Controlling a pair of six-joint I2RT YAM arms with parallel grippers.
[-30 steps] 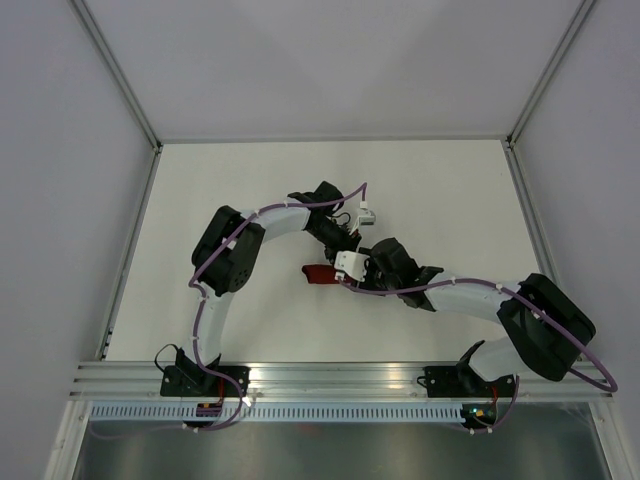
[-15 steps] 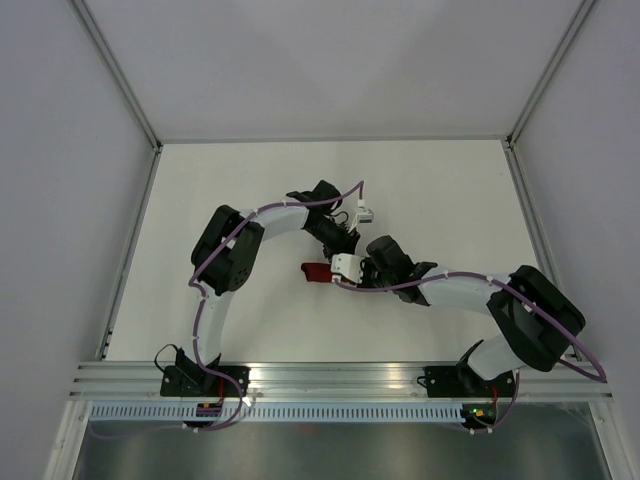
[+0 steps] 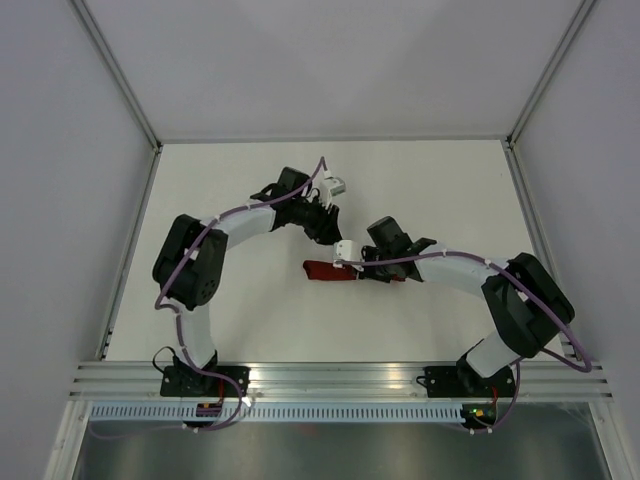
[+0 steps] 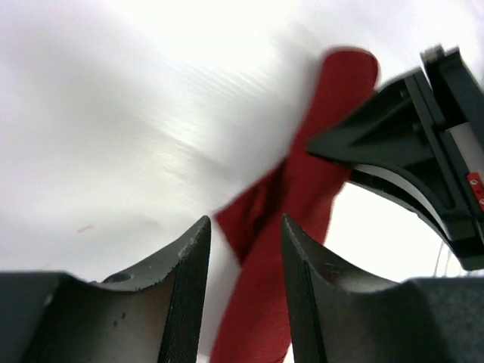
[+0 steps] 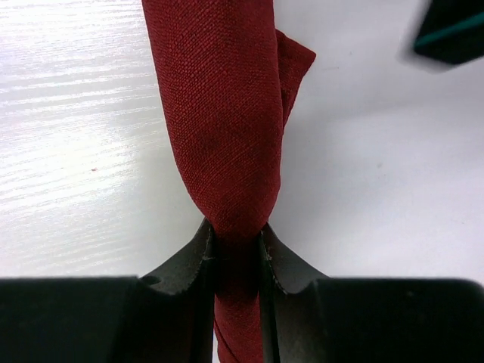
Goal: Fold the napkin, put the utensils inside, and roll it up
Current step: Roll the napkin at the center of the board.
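Right wrist view: right jaws clamped on rolled dark red napkin (image 5: 219, 113), lying on white counter (image 5: 76, 151). Left jaws apart, empty, near napkin.

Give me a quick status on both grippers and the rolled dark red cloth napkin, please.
Right gripper shut on the rolled dark red cloth napkin, lying on the white table. Left gripper open, off the cloth. Fork not visible.

Left hand (image 4: 243, 227) parted, seemingly hovering, right hand (image 5: 236, 231) clamped narrow
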